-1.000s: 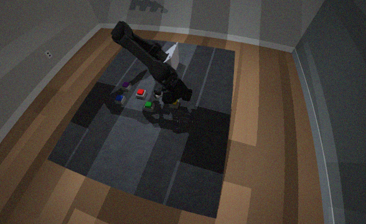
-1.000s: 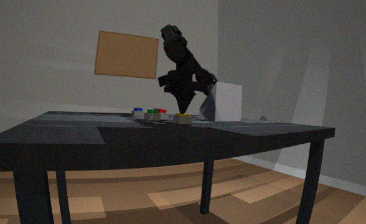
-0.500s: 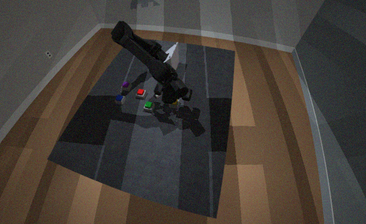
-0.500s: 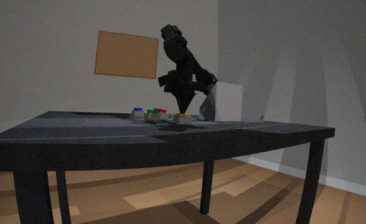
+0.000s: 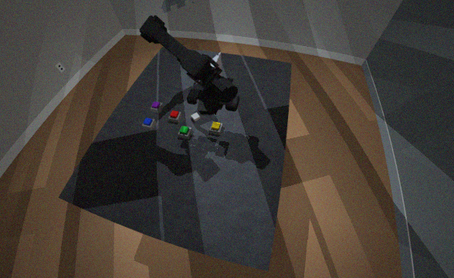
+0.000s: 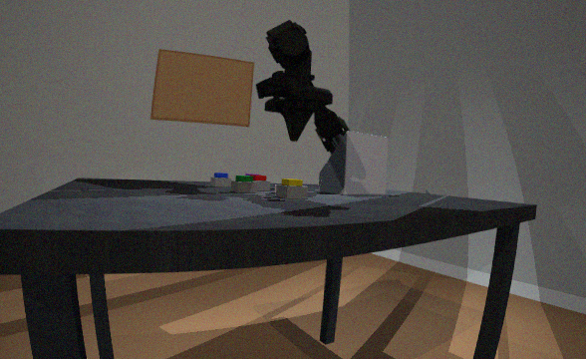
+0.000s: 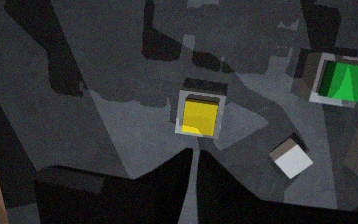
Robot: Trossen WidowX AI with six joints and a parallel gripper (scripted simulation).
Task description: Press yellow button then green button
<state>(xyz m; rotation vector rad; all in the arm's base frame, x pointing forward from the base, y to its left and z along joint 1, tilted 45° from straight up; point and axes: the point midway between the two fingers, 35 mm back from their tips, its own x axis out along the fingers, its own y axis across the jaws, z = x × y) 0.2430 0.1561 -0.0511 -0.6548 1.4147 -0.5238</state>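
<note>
No readable text anywhere. Button caps plain colour, no lettering: yellow button [image 7: 199, 116], green button [image 7: 344, 81], red button [image 5: 174, 114], blue button [image 5: 147, 121], purple button [image 5: 156, 104]. White block [image 7: 292, 161] blank. Brown board [image 6: 201, 88] on wall bare, no writing. Table [image 6: 223, 239] unmarked. Arm [image 6: 293, 90] all black, no brand or number legible. Wall outlet [image 5: 60, 67] too small to show any marking.
</note>
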